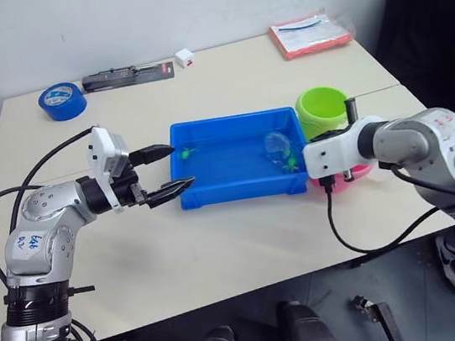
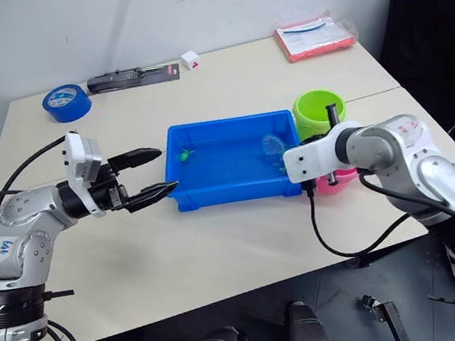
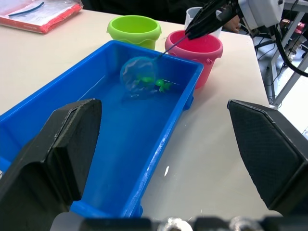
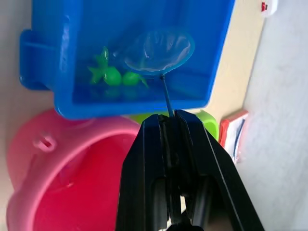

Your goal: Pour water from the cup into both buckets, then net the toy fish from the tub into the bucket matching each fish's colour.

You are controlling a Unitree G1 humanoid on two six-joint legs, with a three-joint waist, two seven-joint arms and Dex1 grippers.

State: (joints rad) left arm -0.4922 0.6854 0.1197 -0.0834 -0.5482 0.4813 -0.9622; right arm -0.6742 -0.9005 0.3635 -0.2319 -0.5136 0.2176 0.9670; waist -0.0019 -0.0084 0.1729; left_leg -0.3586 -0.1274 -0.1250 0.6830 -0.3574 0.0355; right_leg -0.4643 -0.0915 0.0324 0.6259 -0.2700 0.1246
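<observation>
On the pale tabletop (image 1: 221,248), near its front, the left gripper (image 1: 168,170) is held just off the left end of the blue tub (image 1: 243,187), its fingers (image 1: 155,152) spread well apart and empty. The tub is set at the middle of the tabletop. At the tub's right end the right gripper (image 4: 174,122) is seen with its fingers pressed together on the thin dark handle of the net (image 4: 160,48). The net's blue hoop is held inside the tub, tilted, just beside a cluster of small green toy fish (image 4: 111,75) near the right end wall. One more green fish (image 1: 183,153) is seen at the tub's far left corner. The pink bucket (image 3: 195,52) is set against the tub's right end, and the lime green bucket (image 1: 323,109) stands just beyond it, beside the tub's far right corner. A clear cup (image 3: 191,15) is partly seen behind the pink bucket. Further back, a roll of blue tape (image 1: 61,100), a dark flat tool pack (image 1: 127,76), a small white block (image 1: 185,57) and a red packet (image 1: 310,35) lie along the far edge.
</observation>
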